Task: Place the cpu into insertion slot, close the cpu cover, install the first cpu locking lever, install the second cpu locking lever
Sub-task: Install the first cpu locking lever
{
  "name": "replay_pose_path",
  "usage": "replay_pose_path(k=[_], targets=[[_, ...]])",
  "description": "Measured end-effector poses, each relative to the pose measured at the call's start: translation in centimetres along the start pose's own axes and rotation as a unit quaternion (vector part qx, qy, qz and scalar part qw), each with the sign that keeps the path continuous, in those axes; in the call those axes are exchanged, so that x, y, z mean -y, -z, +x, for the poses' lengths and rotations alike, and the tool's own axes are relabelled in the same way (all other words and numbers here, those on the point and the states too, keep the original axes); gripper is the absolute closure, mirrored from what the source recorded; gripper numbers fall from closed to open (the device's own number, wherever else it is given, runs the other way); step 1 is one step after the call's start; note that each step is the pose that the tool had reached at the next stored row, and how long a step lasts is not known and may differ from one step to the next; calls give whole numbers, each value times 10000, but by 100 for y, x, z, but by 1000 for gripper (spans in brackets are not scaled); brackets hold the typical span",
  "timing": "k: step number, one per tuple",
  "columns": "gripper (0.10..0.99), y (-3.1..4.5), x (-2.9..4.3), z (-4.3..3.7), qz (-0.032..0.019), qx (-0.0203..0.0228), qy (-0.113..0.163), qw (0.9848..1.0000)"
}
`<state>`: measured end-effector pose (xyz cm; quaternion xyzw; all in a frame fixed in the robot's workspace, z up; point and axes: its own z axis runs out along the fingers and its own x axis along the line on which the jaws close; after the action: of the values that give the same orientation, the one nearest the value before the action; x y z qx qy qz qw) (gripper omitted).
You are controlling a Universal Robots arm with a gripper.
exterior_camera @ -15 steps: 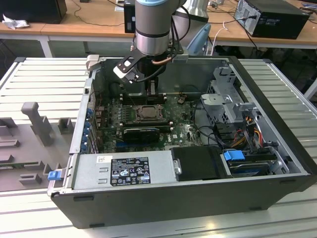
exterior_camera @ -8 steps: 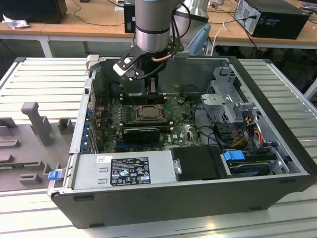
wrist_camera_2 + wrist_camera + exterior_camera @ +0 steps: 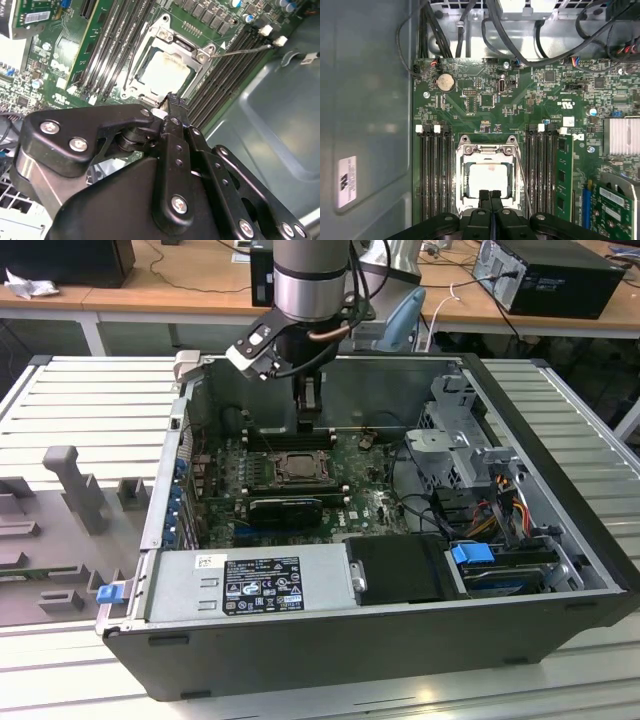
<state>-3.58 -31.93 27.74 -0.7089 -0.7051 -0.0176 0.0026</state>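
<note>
1. Off to the exterior view's left, a grey fixture (image 3: 75,485) sits outside the open computer case (image 3: 560,540).
2. Mid-case, the cpu (image 3: 297,468) lies in the insertion slot (image 3: 465,176), cpu cover (image 3: 487,149) down around it.
3. Just above, the gripper (image 3: 308,423) hangs pinched closed, empty.

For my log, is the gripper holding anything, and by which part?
Nothing is held. The gripper has its fingers shut together, nothing between them, near the edge of the cpu.

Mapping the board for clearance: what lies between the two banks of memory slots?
In the first wrist view, the cpu sits there in the insertion slot, under the cpu cover.
</note>
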Motion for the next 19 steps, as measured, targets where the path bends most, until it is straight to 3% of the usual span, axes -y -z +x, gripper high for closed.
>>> replay_pose_path(k=[3,8,12,19], targets=[[980,25,-1,1,0,-2,23,10000],[980,26,-1,1,13,-10,447,9990],[980,26,-1,1,24,-18,859,9963],[980,26,-1,1,45,-33,1550,9879]])
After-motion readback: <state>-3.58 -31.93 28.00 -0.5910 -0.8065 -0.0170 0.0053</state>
